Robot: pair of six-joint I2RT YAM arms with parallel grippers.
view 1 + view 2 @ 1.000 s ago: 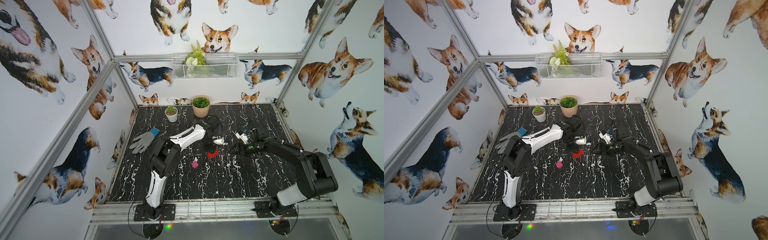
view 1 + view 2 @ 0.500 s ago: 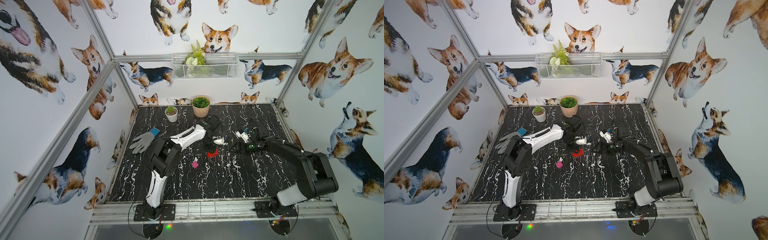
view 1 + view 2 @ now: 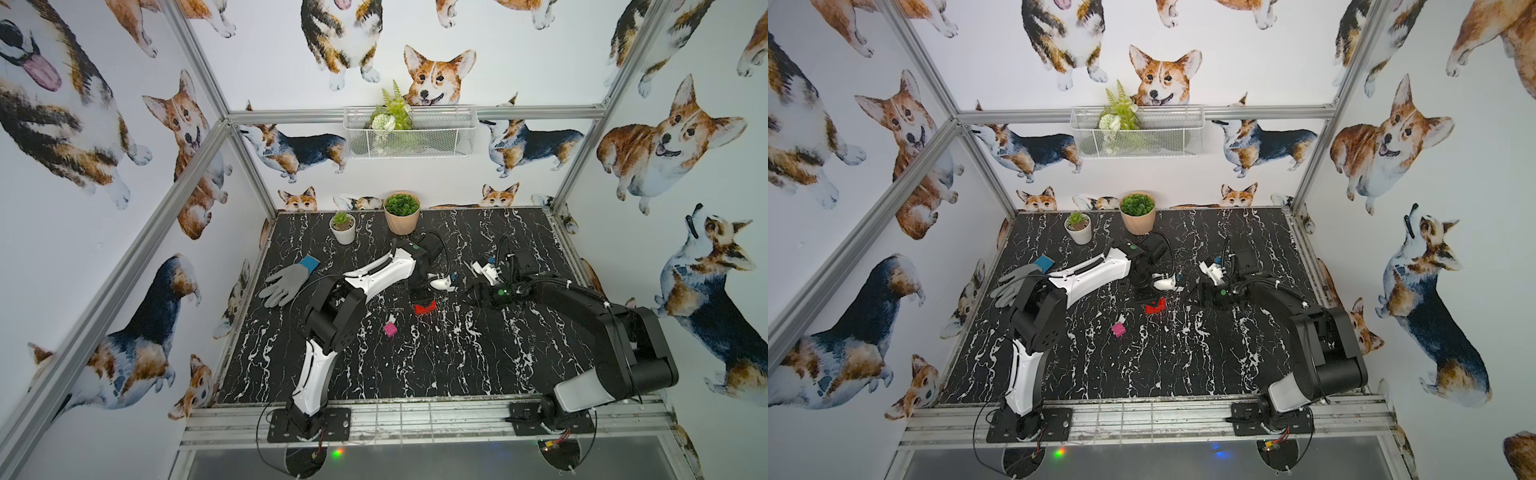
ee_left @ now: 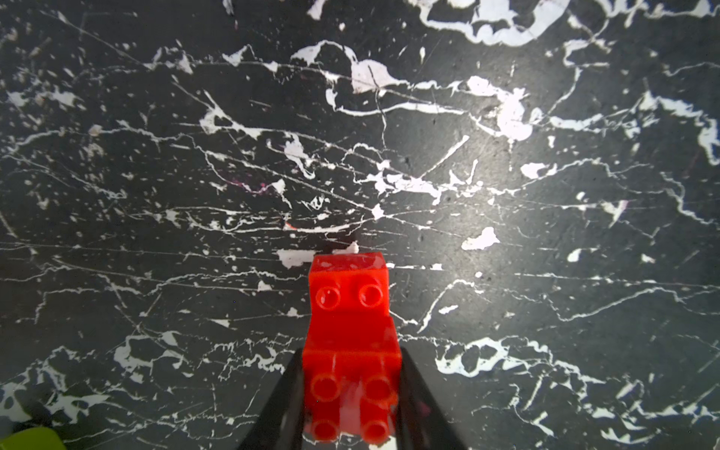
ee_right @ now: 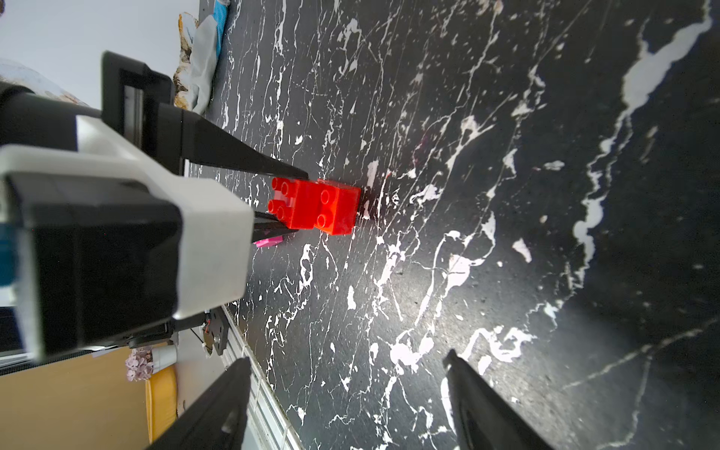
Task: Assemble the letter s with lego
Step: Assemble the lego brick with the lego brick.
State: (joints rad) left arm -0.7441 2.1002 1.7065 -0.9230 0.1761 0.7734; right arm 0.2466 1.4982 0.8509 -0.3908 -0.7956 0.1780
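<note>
Two tiers of glossy red plastic are pinched in my left tool (image 4: 350,350). They are the red bricks (image 4: 350,311), joined into one stepped piece with smooth sides and round raised studs. I cannot count the bricks in it. Its black tapered fingers (image 4: 422,413) press the two flanks of the near tier, and the far tier juts out past their tips.

The piece's long axis runs in line with those fingers, with the free end toward the bench (image 3: 457,374), a matt black top veined and flecked with white. I cannot tell whether that end touches the top or sits just off it.

The left wrist view meets the studs face on, four on the near tier and two on the far one. It also catches a lime-green piece (image 4: 27,440) at its edge, blurred and cropped. The right wrist view sees the piece at a slant, with its studs in view. A sliver of the pink brick (image 5: 269,242) shows there behind one finger.

In both top views the red is only a small patch under the tool. There the pink brick lies alone on the bench, near the red but apart, toward the front edge. A grey knit glove (image 3: 286,282) with a blue cuff lies on my left arm's side.

My right tool (image 5: 346,356) has its jaws spread wide, with only bare bench between them.
</note>
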